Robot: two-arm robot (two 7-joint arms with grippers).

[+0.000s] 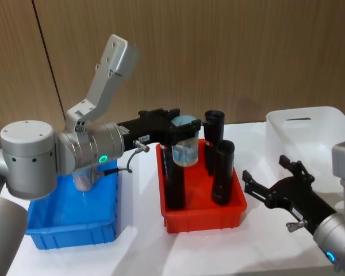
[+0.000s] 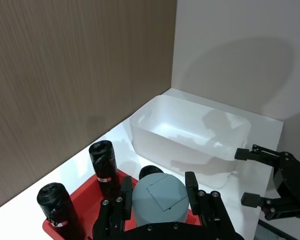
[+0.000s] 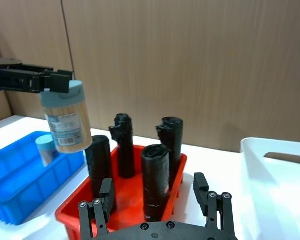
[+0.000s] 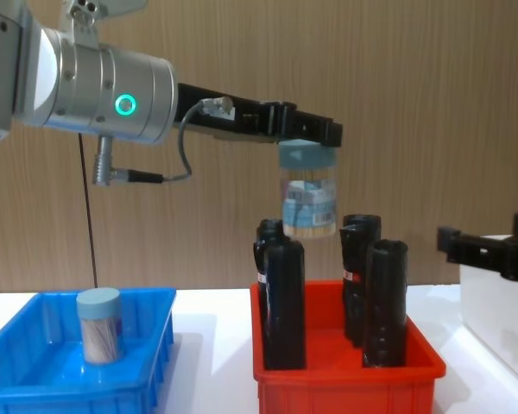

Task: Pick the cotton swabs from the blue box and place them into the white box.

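Note:
My left gripper (image 1: 181,127) is shut on the pale blue lid of a clear jar of cotton swabs (image 1: 184,150) and holds it in the air over the red bin. The same jar (image 4: 309,200) hangs upright above the black bottles, and its lid (image 2: 159,200) sits between the jaws in the left wrist view. A second cotton swab jar (image 4: 99,324) stands in the blue box (image 4: 34,304) at the left. At the right stands the white box (image 1: 310,132), with nothing in it. Beside it my right gripper (image 1: 264,173) hovers low and open, holding nothing.
A red bin (image 1: 201,221) with four tall black bottles (image 1: 223,172) stands between the blue box and the white box, right under the held jar. A wooden wall runs behind the table.

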